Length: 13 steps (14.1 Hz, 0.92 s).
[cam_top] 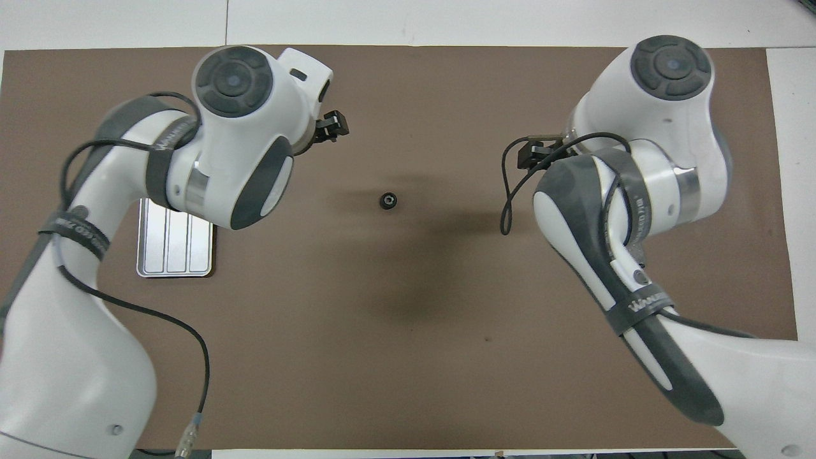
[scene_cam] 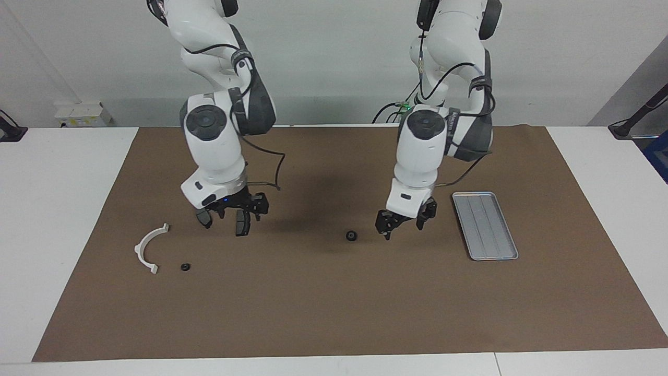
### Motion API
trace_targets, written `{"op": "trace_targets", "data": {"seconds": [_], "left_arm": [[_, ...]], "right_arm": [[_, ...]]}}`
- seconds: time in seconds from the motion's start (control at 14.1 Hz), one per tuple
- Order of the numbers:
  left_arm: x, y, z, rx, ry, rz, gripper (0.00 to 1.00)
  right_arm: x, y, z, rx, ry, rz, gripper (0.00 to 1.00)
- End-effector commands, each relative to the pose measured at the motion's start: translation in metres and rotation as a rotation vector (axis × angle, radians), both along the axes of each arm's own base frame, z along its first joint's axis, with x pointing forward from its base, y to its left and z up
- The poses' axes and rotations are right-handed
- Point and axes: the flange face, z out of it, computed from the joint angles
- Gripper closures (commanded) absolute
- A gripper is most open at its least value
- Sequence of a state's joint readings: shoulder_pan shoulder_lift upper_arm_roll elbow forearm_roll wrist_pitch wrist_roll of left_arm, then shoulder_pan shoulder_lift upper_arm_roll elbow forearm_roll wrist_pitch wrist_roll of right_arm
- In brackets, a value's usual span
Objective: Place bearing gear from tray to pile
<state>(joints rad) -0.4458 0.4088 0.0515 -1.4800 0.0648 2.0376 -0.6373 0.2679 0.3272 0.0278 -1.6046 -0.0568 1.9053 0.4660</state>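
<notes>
Left end effector (scene_cam: 402,223) over brown mat (scene_cam: 334,303)

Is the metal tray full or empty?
Empty: the tray shows only its bare ribbed floor. Two small black round parts lie on the mat.

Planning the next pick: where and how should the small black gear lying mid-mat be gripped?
Grip the gear across its outer rim, coming straight down from above. It lies flat on the mat, round and low with a centre hole, nothing touching it. The left gripper hangs just beside it.
</notes>
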Motion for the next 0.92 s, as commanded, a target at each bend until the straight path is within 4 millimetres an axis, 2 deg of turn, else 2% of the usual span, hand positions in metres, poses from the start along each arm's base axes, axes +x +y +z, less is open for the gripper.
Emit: {"op": "trace_targets", "data": {"seconds": [0.0,0.14,0.21,0.35,0.5,0.57,0.64,0.78,0.85], "left_arm": [[0.009,0.09,0.033,-0.004,0.012,-0.023,0.0],[0.013,0.16,0.062,0.008,-0.002,-0.058,0.0],[0.012,0.188,0.074,0.003,-0.012,-0.069,0.0],[0.002,0.229,0.098,0.0,-0.008,-0.094,0.0],[-0.017,0.245,0.122,0.009,0.028,-0.142,0.0],[-0.032,0.248,0.134,0.01,0.057,-0.164,0.0],[-0.048,0.251,0.148,0.011,0.073,-0.179,0.0],[-0.081,0.257,0.158,0.007,0.119,-0.18,0.0],[-0.086,0.258,0.158,0.007,0.112,-0.18,0.0]], "right_arm": [[-0.02,0.053,0.005,0.01,0.002,-0.107,0.0],[-0.038,0.101,0.0,0.011,-0.006,-0.176,0.0],[-0.047,0.122,-0.001,0.015,-0.013,-0.209,0.0],[-0.057,0.15,-0.008,0.023,-0.027,-0.275,0.0],[-0.064,0.171,-0.029,0.026,-0.003,-0.316,0.0],[-0.062,0.19,-0.031,0.047,-0.01,-0.329,0.0],[-0.058,0.21,-0.042,0.044,-0.009,-0.348,0.0],[-0.046,0.242,-0.068,0.043,-0.024,-0.388,0.0],[-0.04,0.246,-0.081,0.04,-0.023,-0.394,0.0]]}}
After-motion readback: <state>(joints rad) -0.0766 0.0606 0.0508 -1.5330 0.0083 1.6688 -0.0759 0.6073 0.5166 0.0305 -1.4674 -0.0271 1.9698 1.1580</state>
